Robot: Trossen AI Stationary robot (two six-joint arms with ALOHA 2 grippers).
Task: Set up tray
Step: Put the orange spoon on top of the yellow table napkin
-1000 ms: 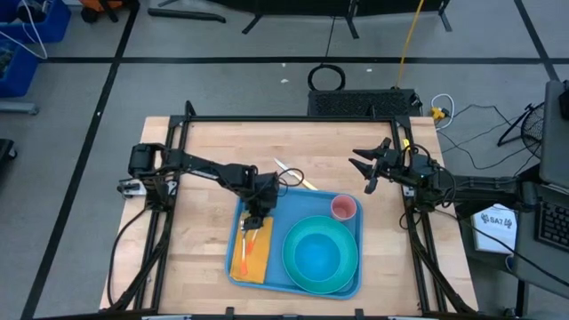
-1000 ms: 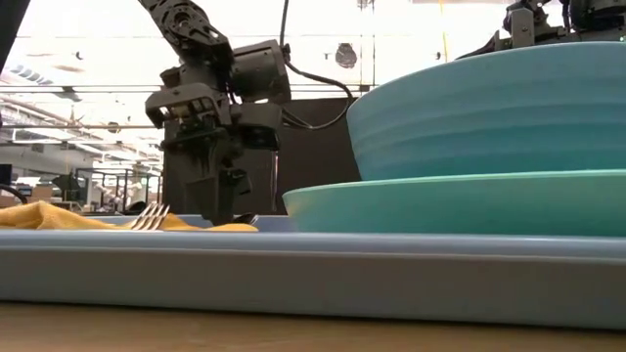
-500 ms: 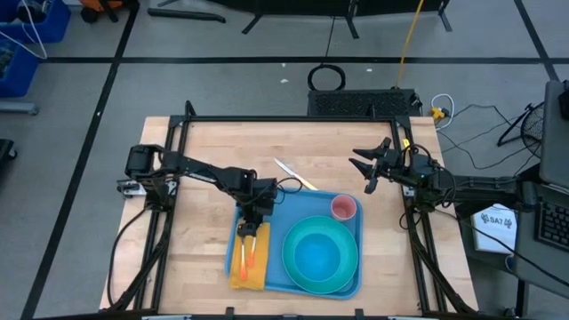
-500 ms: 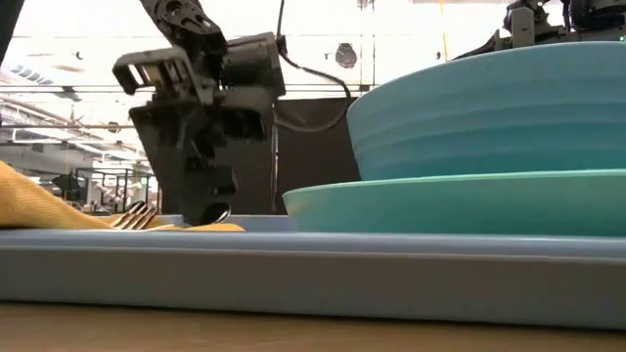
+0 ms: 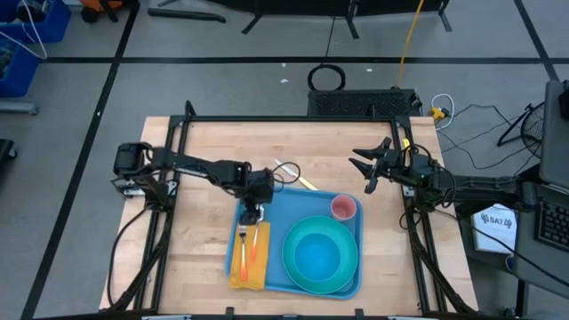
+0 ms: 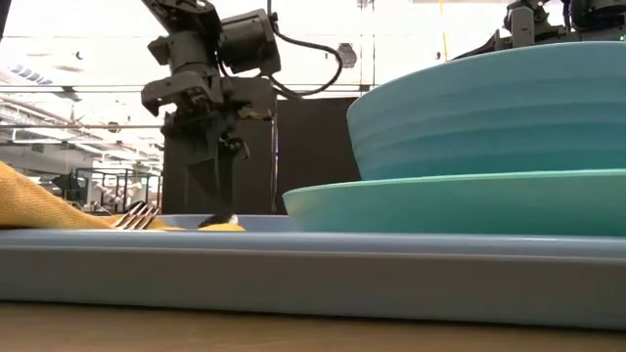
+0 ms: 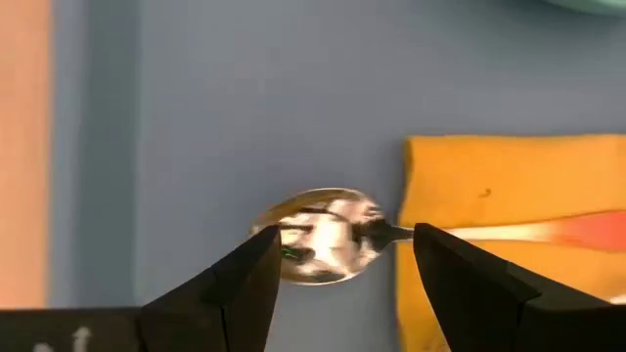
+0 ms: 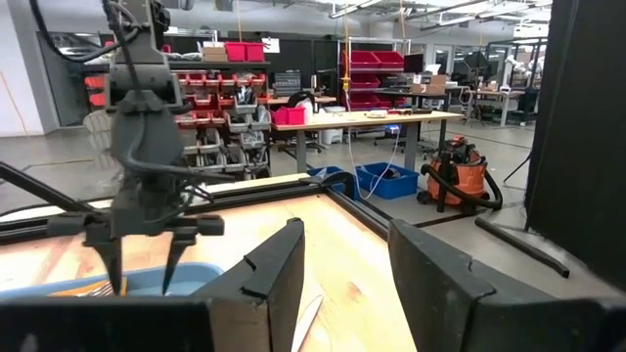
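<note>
Left gripper (image 5: 252,216) now raised, rearward.

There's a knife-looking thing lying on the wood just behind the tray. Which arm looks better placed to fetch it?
Probably the left. The left gripper hangs open over the blue tray, above the spoon it seems to have released, close to the utensil on the wood. The right gripper waits farther off, near the table's right edge.

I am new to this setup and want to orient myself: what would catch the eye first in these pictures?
The large blue tray near the table's front edge stands out, with a turquoise bowl on a plate filling its right side. On its left lies a yellow napkin with a spoon, and the open left gripper hovers above the spoon's bowl. The right gripper waits open at the table's right.
</note>
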